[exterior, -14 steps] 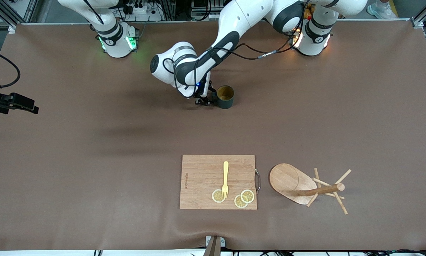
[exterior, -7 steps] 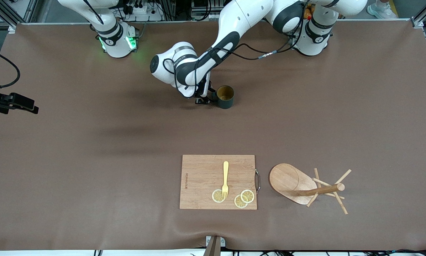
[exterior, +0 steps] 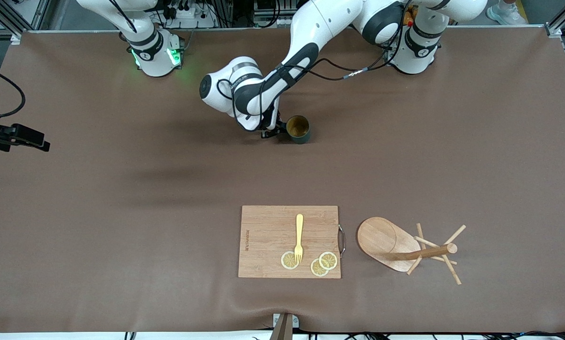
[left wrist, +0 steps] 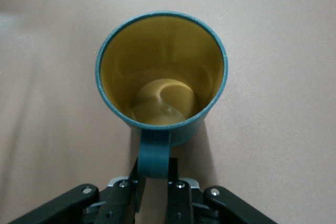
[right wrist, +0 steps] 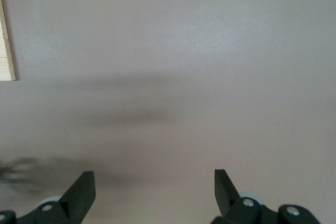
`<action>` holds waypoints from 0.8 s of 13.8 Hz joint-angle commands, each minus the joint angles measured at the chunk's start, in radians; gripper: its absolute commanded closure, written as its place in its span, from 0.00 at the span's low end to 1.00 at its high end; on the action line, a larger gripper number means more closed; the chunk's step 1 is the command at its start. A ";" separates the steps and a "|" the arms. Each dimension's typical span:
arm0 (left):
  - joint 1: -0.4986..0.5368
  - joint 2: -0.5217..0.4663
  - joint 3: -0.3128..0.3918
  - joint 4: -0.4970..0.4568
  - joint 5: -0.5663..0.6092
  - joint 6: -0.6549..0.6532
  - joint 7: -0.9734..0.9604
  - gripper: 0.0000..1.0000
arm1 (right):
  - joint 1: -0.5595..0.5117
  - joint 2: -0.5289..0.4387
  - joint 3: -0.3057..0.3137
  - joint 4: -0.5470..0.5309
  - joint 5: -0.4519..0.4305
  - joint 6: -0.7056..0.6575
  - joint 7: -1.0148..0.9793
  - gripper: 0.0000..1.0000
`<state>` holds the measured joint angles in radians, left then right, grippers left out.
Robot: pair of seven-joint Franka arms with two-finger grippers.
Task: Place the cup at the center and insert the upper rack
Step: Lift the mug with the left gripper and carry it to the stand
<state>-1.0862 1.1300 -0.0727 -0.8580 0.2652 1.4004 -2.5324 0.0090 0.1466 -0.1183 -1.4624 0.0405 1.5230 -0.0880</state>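
Brown table point(exterior: 122, 212); from the front I see the left gripper point(exterior: 274, 133) beside the cup point(exterior: 298, 129), rack point(exterior: 407, 248) upright beside the board point(exterior: 289, 241). Left wrist: fingers point(left wrist: 176, 182) clamped on the cup's handle point(left wrist: 154, 156) — next, I'd carry it centreward. Right wrist: right gripper point(right wrist: 152, 190) waits, fingers apart — visible from the front.

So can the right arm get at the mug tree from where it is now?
Probably yes: the right end effector hangs open over bare table, and the mug tree stands upright beside the cutting board, nothing covering it.
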 commanded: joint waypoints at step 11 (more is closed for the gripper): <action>0.132 -0.285 0.005 -0.082 -0.168 0.227 0.247 1.00 | -0.009 0.004 0.000 0.002 0.022 0.003 -0.013 0.00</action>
<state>-0.9967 0.9443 -0.0682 -0.8454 0.1529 1.5718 -2.3344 0.0085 0.1495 -0.1193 -1.4624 0.0423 1.5247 -0.0886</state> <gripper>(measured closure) 0.789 0.000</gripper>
